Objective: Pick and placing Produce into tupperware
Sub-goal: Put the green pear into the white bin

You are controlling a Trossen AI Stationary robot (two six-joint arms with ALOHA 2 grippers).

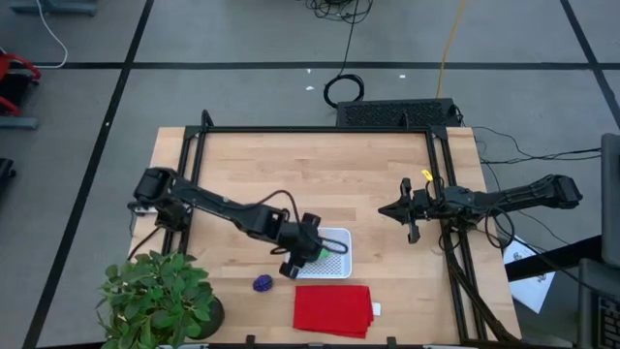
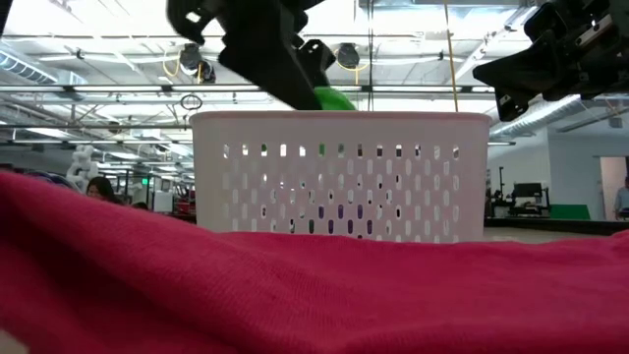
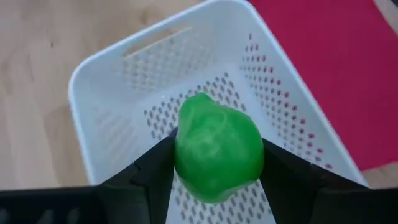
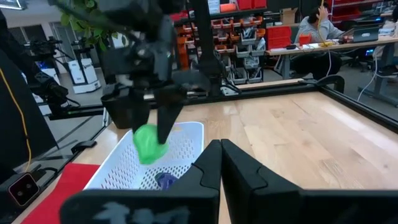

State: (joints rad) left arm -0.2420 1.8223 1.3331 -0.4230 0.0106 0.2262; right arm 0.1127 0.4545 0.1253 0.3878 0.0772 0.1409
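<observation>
Now you see the green piece [image 3: 217,147] hanging over the white basket [image 3: 124,93], narrow end up | left gripper [image 3: 217,168] half-spread, pinching it between both fingers | right gripper [image 1: 411,221] pressed together, well apart.

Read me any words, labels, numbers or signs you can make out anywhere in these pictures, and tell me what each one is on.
None can be read.
Red cloth: a small white tag at its edge, too small to read.
White paper on the floor beside the table: dark marks, too small to read.
White basket, green toy and table: no print shows.
</observation>
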